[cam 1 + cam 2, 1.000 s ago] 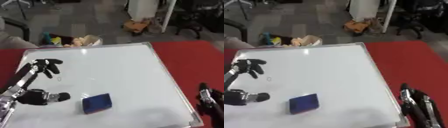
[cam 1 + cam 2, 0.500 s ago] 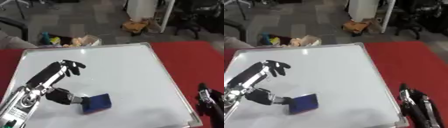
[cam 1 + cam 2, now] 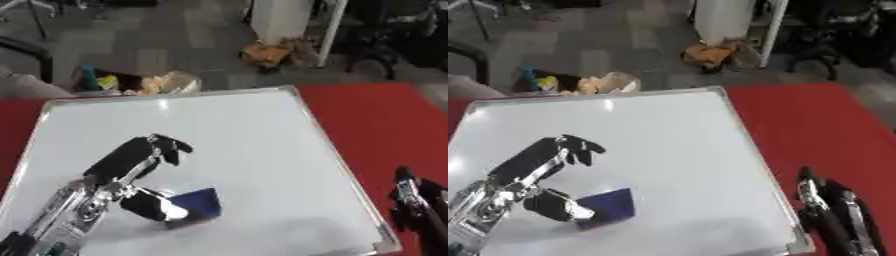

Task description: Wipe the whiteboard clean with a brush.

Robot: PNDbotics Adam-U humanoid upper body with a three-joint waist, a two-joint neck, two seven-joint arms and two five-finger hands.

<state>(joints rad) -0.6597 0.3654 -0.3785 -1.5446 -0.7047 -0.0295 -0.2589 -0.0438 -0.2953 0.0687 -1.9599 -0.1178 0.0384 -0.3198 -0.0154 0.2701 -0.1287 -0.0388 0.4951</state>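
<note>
Whiteboard (image 3: 254,130) lies flat on the red table (image 3: 376,125), filling most of our view. Brush (image 3: 197,204), a dark blue block, sits on the near-left part of the board. Our left hand (image 3: 131,165) comes in from the near-left corner; its thumb touches the brush's left edge while the fingers (image 3: 168,146) arch above the board beyond it, spread wide and not closed on it. Right hand (image 3: 829,215) rests idle at the near-right corner, just off the board's edge, fingers curled and hand roughly level. Beyond the far edge we see grey floor with clutter.
</note>
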